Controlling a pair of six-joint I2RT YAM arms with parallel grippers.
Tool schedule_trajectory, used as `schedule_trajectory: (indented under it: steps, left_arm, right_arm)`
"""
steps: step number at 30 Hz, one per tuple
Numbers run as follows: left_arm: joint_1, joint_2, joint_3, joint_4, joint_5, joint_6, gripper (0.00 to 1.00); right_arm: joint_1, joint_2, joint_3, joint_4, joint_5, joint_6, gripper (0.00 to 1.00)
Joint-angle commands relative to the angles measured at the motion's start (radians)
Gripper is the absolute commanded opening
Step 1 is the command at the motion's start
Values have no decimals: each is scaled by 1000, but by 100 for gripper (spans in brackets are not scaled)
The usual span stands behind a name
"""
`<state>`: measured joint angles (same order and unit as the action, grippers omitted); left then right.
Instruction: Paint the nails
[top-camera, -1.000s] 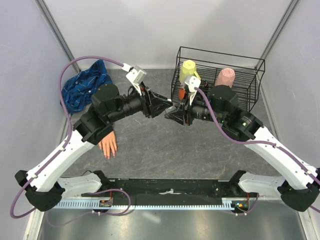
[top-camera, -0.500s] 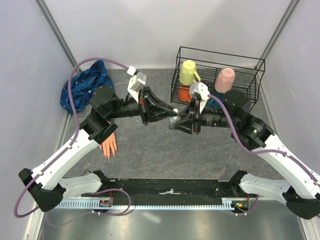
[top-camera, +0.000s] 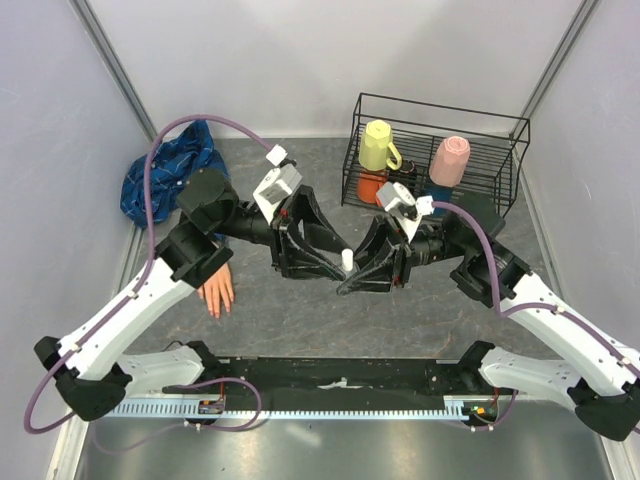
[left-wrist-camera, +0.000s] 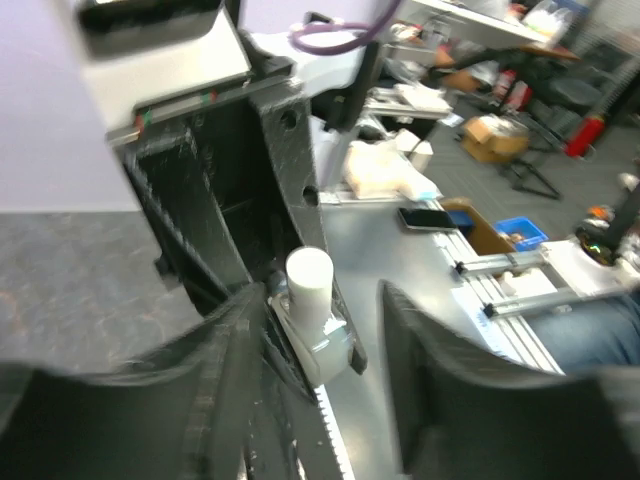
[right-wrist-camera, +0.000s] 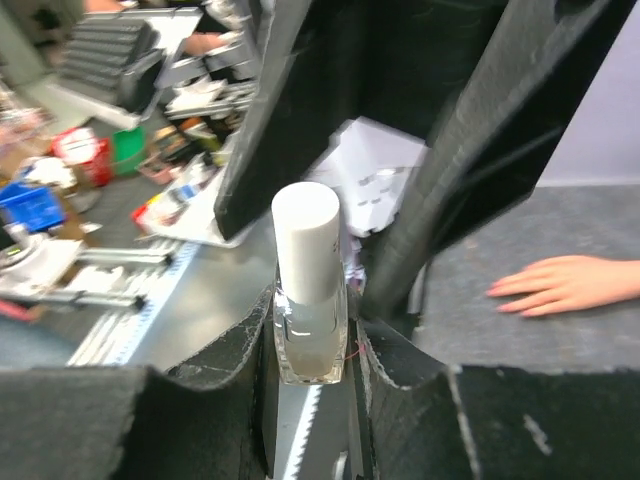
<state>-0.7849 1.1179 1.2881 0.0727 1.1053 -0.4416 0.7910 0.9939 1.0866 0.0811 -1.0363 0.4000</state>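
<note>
The right end effector is clamped narrow on the glass body of a small bottle, holding it upright above the middle of the desk, white cap up. The left end effector faces it from the other side with its jaws apart. Its two fingers stand on either side of the cap, with a gap showing on both sides.

The mannequin hand lies flat on the desk well to the left of both end effectors, close under the left arm's forearm, with its fingers towards the near edge. From the right wrist it shows past the bottle, and its nails are small pinkish tips with no tool touching them. A blue plaid sleeve is bunched in the far left corner. A wire rack at the far right holds a yellow cup and a pink cup.
</note>
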Motion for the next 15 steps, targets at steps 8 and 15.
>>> schedule_trajectory:
  steps: [8,15]
  left_arm:
    - [-5,-130,96,-413,-718,181,82]
    - [-11,-89,100,-353,-832,106,54]
  right_arm:
    - [-10,45,196,-385,482,-314,0]
    - [-10,78,242,-402,625,-320,0]
